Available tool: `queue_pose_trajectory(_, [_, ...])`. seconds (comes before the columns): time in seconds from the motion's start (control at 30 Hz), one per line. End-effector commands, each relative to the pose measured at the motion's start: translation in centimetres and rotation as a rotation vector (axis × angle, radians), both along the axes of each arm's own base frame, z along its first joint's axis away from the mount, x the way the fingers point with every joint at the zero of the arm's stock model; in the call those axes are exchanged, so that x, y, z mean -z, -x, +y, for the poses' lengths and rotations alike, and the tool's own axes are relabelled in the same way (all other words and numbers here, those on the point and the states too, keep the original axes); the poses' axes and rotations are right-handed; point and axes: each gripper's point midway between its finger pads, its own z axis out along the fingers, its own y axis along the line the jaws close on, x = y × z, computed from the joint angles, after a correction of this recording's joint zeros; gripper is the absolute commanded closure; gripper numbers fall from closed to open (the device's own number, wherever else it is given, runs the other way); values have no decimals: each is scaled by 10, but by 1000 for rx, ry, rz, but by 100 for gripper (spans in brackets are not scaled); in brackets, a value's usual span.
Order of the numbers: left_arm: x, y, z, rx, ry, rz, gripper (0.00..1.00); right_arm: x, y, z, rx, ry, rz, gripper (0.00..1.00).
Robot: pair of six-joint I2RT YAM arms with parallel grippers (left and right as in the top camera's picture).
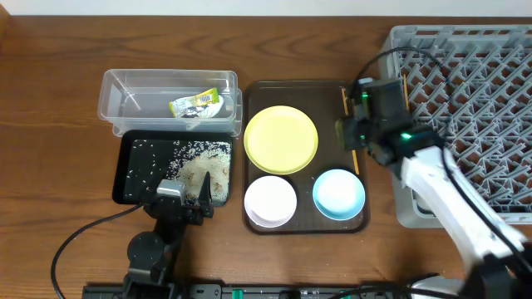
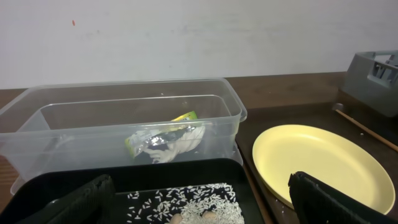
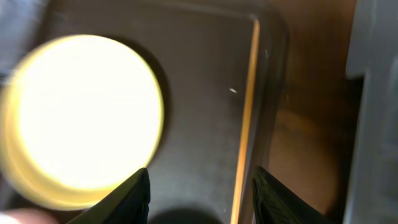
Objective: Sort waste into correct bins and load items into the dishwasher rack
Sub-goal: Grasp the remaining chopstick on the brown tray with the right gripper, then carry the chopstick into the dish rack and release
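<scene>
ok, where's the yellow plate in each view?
Overhead: plate at centre, on the upper half of the brown tray, above the white bowl and blue bowl.
Left wrist: plate at lower right, right of the clear tub.
Right wrist: plate fills the left side, blurred.
Shared landmark: the brown tray under it, seen in all three views.

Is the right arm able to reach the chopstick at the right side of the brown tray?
Probably yes: the right claw hovers open just above the chopstick, nothing covers it, though the tray rim lies close.
</scene>
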Motion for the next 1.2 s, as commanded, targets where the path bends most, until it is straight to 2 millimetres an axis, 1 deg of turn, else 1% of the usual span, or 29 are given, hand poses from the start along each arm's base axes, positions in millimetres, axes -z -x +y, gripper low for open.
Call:
queue_pose_trajectory(0.0, [16,1,-1,10,-13,48,9,32,-14,-13,112,76,30,51])
queue_pose_trajectory(0.07, [16,1,-1,10,-13,48,9,51,-19,-11,109,82,51,52])
queue_pose_trajectory(0.17, [16,1,-1,10,-12,48,9,81,-21,-9,107,101,96,57])
queue_pose_trajectory(0.27, [16,1,-1,10,-13,48,9,100,-21,-15,126,118,130,60])
queue_pose_trajectory(0.33, [16,1,-1,10,-13,48,9,110,-22,-18,136,123,146,60])
queue_pose_trajectory(0.37, [16,1,-1,10,-13,48,9,113,-22,-19,136,125,152,62])
queue_pose_trajectory(0.47, [16,1,-1,10,-13,48,9,120,-18,-16,129,124,173,75])
queue_pose_trajectory(0.57, [16,1,-1,10,-13,48,9,121,-14,-10,113,99,193,95])
queue_pose_trajectory(0.6, [16,1,-1,10,-13,48,9,120,-12,-8,105,87,200,99])
queue_pose_trajectory(0.63, [16,1,-1,10,-13,48,9,119,-12,-6,100,75,204,99])
queue_pose_trajectory(0.7, [16,1,-1,10,-13,48,9,112,-11,-2,93,56,201,99])
queue_pose_trajectory(0.8, [16,1,-1,10,-13,48,9,90,-13,0,87,30,165,99])
queue_pose_trajectory(0.87, [16,1,-1,10,-13,48,9,64,-16,-2,94,13,120,99])
queue_pose_trajectory(0.97, [16,1,-1,10,-13,48,9,17,-22,-12,95,-9,19,99])
queue_pose_trajectory(1.07, [16,1,-1,10,-13,48,9,-26,-24,-32,121,-3,-87,99])
queue_pose_trajectory(1.13, [16,1,-1,10,-12,48,9,-52,-24,-58,176,24,-154,99])
queue_pose_trajectory(1.17, [16,1,-1,10,-13,48,9,-63,-23,-74,216,46,-183,99])
